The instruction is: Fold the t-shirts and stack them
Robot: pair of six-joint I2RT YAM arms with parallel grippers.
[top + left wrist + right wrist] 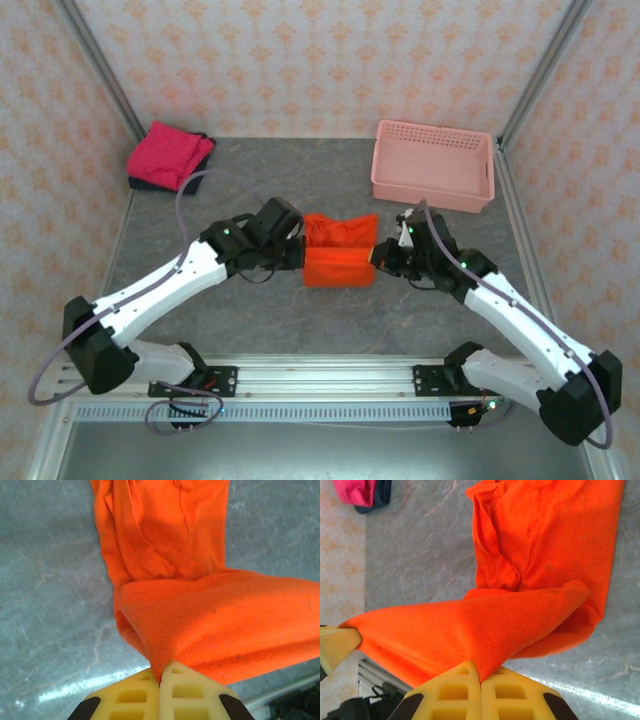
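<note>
The orange t-shirt hangs stretched between both grippers at the table's middle, its lower part resting on the grey table. My left gripper is shut on its left edge; in the left wrist view the yellow fingers pinch the orange cloth. At the shirt's right edge my right gripper is shut, and its yellow fingertips clamp a fold of the orange t-shirt. The magenta-pink t-shirt lies folded on the dark navy t-shirt at the back left.
A pink plastic lattice basket stands at the back right. Patterned walls with metal posts close in the table on three sides. The metal rail carrying the arm bases runs along the near edge.
</note>
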